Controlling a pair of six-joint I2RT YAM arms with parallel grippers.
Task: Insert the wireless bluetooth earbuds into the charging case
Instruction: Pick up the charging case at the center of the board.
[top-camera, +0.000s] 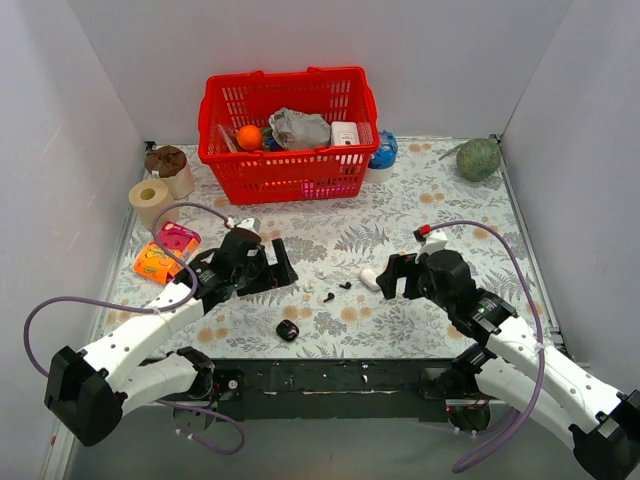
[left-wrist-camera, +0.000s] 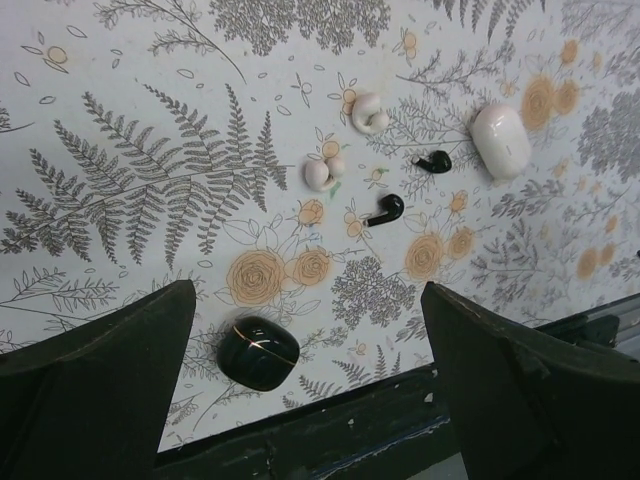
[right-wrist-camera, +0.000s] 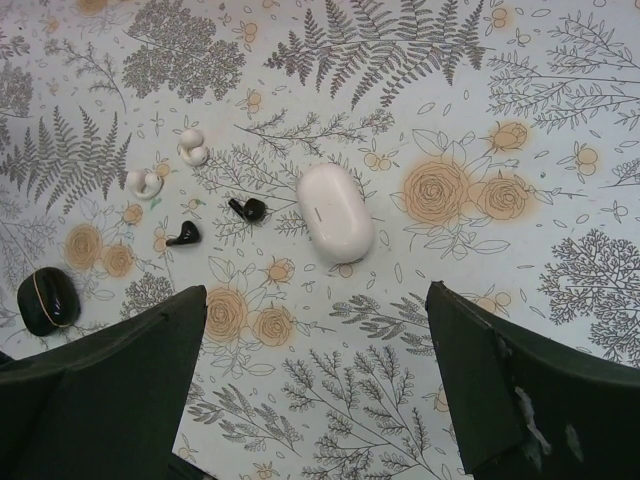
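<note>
The charging case (top-camera: 287, 330), black, glossy and shut, lies on the floral cloth near the front edge; it also shows as the case (left-wrist-camera: 258, 352) and the case (right-wrist-camera: 48, 300). Two black earbuds (top-camera: 329, 296) (top-camera: 345, 286) lie apart just beyond it, seen again as earbuds (left-wrist-camera: 385, 209) (left-wrist-camera: 434, 161) and earbuds (right-wrist-camera: 183, 234) (right-wrist-camera: 248, 208). My left gripper (top-camera: 283, 268) (left-wrist-camera: 308, 300) hangs open above the cloth, holding nothing, with the case near its left finger. My right gripper (top-camera: 395, 275) (right-wrist-camera: 315, 300) is open and empty, just right of the earbuds.
A white pill-shaped case (top-camera: 369, 279) (right-wrist-camera: 335, 212) and two white earbuds (left-wrist-camera: 322, 172) (left-wrist-camera: 368, 112) lie beside the black ones. At the back stand a red basket (top-camera: 288, 175), a paper roll (top-camera: 150, 198), snack packets (top-camera: 155, 262) and a green melon (top-camera: 478, 158).
</note>
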